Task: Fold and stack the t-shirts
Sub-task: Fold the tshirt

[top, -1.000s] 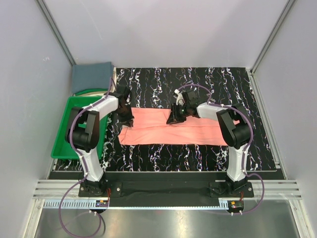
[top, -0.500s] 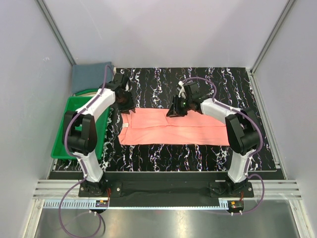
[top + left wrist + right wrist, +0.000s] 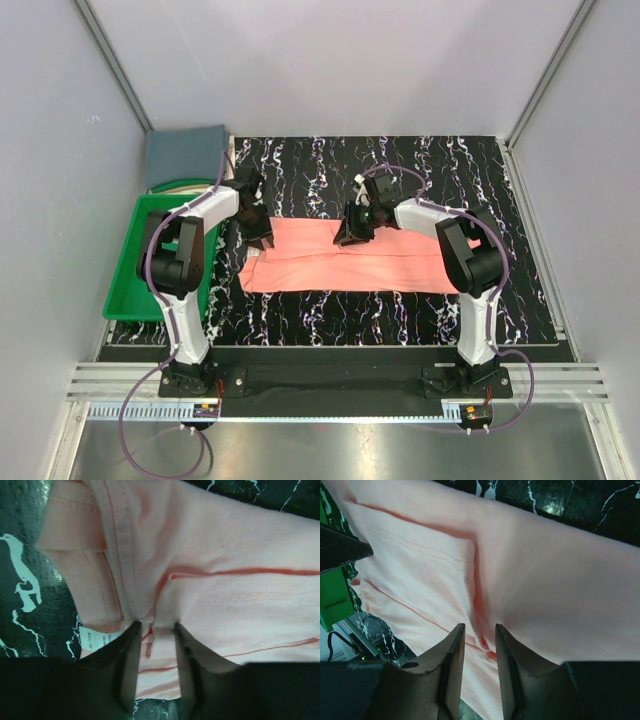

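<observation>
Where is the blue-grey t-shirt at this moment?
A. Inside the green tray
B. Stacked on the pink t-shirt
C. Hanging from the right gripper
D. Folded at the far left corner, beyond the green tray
D: the blue-grey t-shirt lies folded in the far left corner, behind the green tray and well apart from the pink t-shirt.

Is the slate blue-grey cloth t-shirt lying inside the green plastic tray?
No, the slate blue-grey t-shirt lies folded beyond the far rim of the green plastic tray, not in it.
</observation>
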Motion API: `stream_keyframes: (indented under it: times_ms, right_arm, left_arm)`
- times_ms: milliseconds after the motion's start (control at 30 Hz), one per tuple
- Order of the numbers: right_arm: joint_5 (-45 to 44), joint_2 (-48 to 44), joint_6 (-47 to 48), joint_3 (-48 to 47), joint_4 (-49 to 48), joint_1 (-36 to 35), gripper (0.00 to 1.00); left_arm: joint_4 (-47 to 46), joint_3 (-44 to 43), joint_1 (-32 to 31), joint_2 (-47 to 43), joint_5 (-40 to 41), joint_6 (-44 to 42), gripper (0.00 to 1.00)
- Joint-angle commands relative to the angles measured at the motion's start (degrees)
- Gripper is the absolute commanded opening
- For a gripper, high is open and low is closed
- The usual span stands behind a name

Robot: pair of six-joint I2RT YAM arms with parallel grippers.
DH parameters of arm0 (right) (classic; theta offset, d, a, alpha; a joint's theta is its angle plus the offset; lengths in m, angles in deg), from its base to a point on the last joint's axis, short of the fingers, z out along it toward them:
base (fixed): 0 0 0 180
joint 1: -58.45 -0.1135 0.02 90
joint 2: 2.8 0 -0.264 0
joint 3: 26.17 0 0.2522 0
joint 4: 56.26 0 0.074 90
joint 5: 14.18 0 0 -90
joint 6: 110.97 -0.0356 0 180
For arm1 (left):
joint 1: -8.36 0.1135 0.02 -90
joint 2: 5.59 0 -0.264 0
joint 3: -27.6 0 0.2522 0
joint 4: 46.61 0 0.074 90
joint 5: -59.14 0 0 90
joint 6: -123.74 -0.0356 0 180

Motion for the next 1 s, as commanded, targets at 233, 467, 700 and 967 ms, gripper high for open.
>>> stream_keyframes:
  times_ms: [233,467,700,967]
  right_arm:
    - [-1.4,2.0,2.6,-1.2,0.1,-0.6,0.09]
    - [-3.5,2.1,3.2,-0.6,0.1,-0.4,0.00]
    - [-4.1,1.1,3.4,-0.4,0.2,-0.4,0.04]
    - [-4.3,-2.0,3.7,-1.5,3.5,-0.5,0.25]
  left_arm:
    - [-2.8,1.6,-0.3,-5.1,-1.9,2.4,0.00]
    - [-4.3,7.0,-0.9,-3.6,1.0,4.1,0.00]
    - [-3.9,6.7,-0.3,-4.1,3.1,4.1,0.14]
    - [2.4,-8.7,2.8,-4.5,4.7,0.3,0.31]
